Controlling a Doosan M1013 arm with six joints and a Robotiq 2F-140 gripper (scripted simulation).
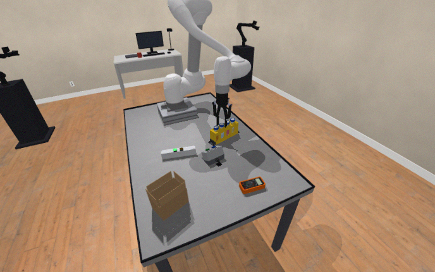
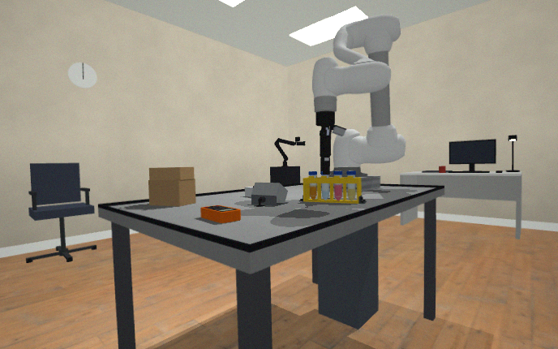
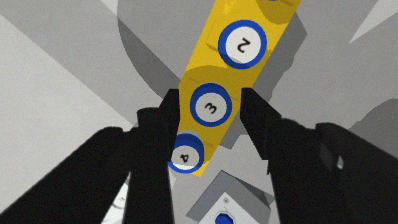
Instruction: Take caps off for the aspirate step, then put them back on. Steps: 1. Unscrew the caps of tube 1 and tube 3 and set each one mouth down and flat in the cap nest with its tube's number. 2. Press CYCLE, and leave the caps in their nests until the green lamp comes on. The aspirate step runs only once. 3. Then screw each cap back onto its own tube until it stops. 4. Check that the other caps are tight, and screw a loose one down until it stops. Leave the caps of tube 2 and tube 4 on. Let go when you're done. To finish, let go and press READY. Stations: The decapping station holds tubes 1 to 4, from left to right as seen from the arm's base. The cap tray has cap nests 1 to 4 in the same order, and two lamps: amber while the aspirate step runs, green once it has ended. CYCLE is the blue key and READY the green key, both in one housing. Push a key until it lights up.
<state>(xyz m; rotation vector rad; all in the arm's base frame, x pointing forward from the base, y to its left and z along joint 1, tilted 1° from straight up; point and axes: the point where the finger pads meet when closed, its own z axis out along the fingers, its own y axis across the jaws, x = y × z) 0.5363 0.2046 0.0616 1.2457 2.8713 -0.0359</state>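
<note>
The yellow decapping station (image 1: 224,133) (image 2: 332,191) (image 3: 200,75) holds tubes with blue-rimmed white caps. In the wrist view, cap 2 (image 3: 242,44), cap 3 (image 3: 211,107) and cap 4 (image 3: 186,155) all sit on their tubes. My gripper (image 1: 222,119) (image 2: 324,168) (image 3: 210,103) points straight down over cap 3. It is open, with one finger on each side of the cap and a small gap on both sides. The white cap tray (image 1: 178,152) shows a lit green lamp (image 1: 175,149). The grey key housing (image 1: 212,155) (image 2: 266,192) (image 3: 225,205) with the blue key (image 3: 223,219) stands just in front of the station.
An open cardboard box (image 1: 167,194) (image 2: 171,186) stands near the table's front left. An orange multimeter (image 1: 251,185) (image 2: 221,213) lies front right. The arm's base stands at the far end of the table.
</note>
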